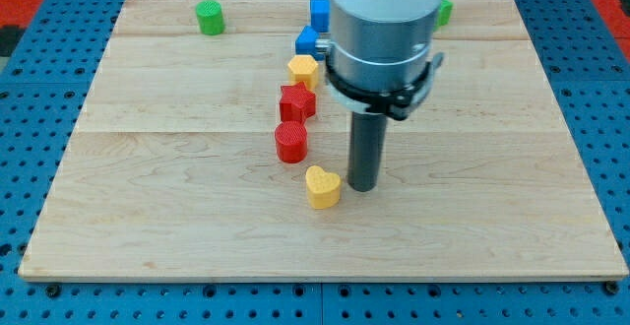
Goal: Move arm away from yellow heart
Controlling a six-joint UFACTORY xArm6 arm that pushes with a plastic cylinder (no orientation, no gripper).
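Note:
The yellow heart lies on the wooden board, below the middle. My tip rests on the board just to the heart's right, almost touching it. The rod rises from there into the arm's grey and white body at the view's top.
A column of blocks runs up from the heart: a red cylinder, a red star-like block, a yellow hexagon, a blue block and a blue cube. A green cylinder stands top left. A green block peeks out behind the arm.

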